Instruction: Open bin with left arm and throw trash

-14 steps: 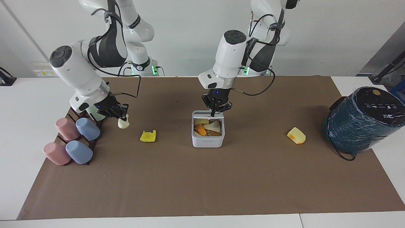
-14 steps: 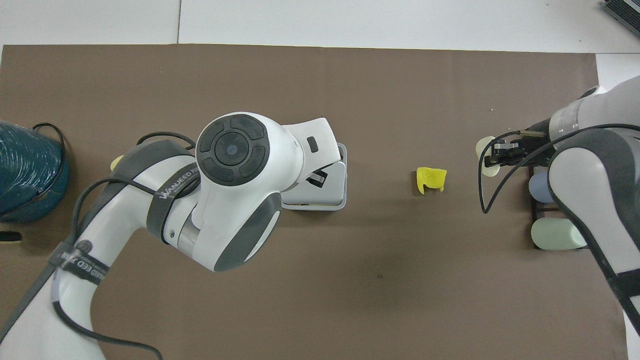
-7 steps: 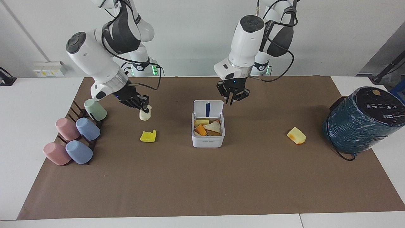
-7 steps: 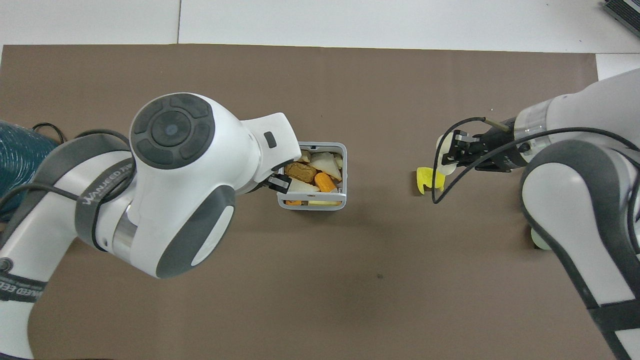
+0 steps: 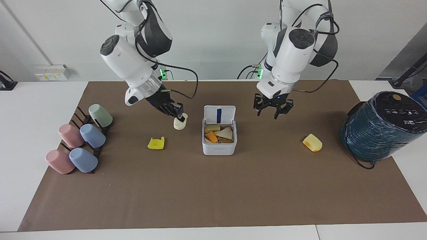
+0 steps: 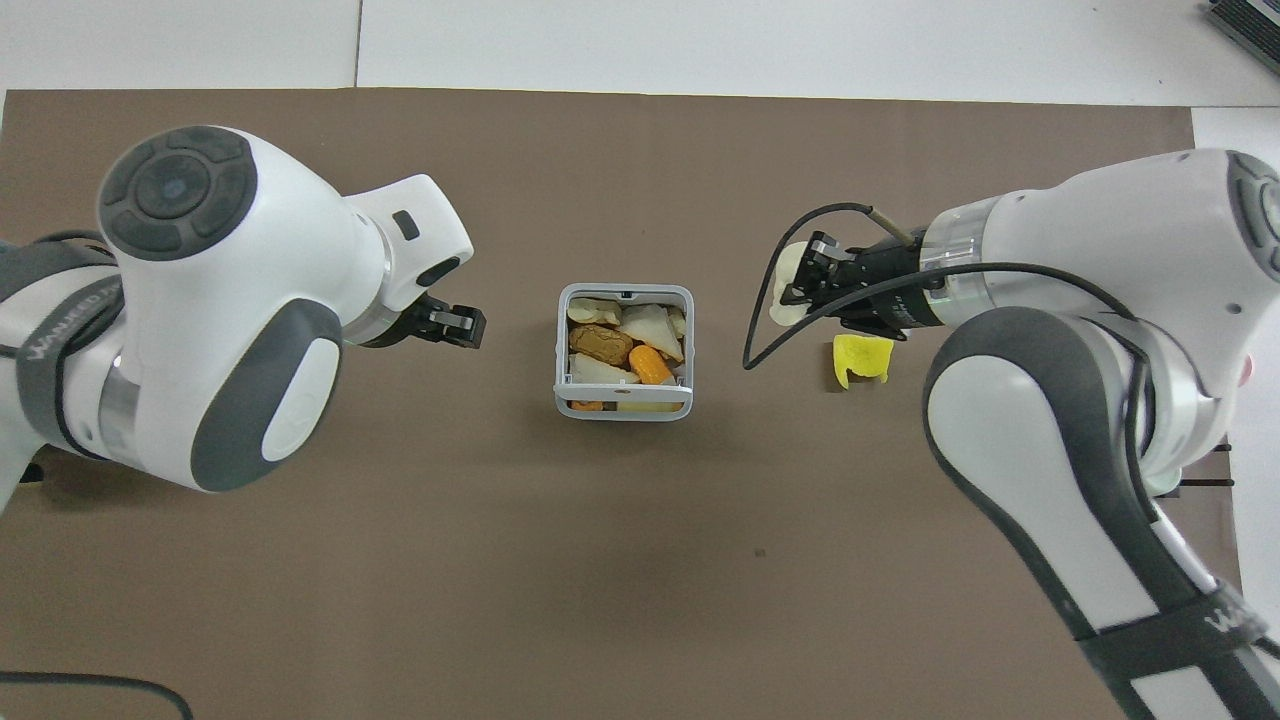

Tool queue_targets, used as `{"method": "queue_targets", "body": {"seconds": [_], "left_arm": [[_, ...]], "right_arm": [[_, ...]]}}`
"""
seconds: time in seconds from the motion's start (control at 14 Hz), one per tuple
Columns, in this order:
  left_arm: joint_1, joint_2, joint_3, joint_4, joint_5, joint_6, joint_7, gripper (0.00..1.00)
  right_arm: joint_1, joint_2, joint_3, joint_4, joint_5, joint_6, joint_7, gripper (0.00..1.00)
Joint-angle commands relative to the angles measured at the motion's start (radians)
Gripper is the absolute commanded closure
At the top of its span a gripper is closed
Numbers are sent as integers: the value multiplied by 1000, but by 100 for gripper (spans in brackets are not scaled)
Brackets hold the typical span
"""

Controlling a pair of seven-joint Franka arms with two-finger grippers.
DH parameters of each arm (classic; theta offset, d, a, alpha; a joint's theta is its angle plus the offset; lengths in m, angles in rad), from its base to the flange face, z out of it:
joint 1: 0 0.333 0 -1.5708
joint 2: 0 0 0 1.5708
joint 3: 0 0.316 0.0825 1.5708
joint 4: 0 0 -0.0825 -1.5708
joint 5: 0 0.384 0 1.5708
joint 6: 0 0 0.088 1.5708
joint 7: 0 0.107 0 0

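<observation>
The white bin (image 5: 219,149) stands mid-mat with its lid (image 5: 219,114) upright and open; several food scraps lie inside. It also shows in the overhead view (image 6: 622,410). My left gripper (image 5: 274,112) (image 6: 465,327) is open and empty, raised over the mat beside the bin toward the left arm's end. My right gripper (image 5: 179,117) is shut on the cream-white lump (image 5: 180,124), in the air beside the bin toward the right arm's end (image 6: 790,290). The bright yellow ragged piece (image 5: 156,143) lies on the mat (image 6: 862,360). The pale yellow wedge (image 5: 312,142) lies toward the left arm's end.
A big dark teal wrapped cylinder (image 5: 383,126) stands at the left arm's end of the table, with a cable by it. Pink, blue and green cups (image 5: 80,140) lie on a dark rack at the right arm's end.
My left gripper let go of the lid, which now stands open, and rose away toward the left arm's end. My right gripper carried the cream lump from beside the cups toward the bin.
</observation>
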Motion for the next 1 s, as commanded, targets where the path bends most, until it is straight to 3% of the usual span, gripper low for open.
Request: {"method": "queue_targets", "body": {"seconds": [0.0, 0.14, 0.21, 0.36, 0.43, 0.64, 0.79, 0.93], "left_arm": [[82, -33, -8, -122, -2, 128, 81, 0], [117, -38, -8, -197, -2, 215, 115, 0], [134, -39, -8, -238, -2, 273, 133, 0], [185, -25, -8, -277, -2, 350, 205, 0], [203, -12, -8, -279, -2, 364, 230, 0], [277, 80, -10, -279, -2, 482, 351, 0], [289, 99, -10, -279, -2, 498, 384, 0], [294, 106, -10, -286, -2, 498, 397, 0]], "right_arm": [[24, 39, 2, -11, 32, 35, 20, 100], [48, 53, 2, -22, 32, 35, 22, 99], [50, 51, 2, -31, 32, 35, 22, 82], [50, 51, 2, -34, 32, 36, 22, 22], [50, 51, 1, -33, 32, 36, 22, 0], [50, 51, 1, -28, 29, 36, 19, 0], [41, 38, -7, -26, 0, 32, 5, 0], [10, 15, -13, -26, -154, 30, -16, 0]]}}
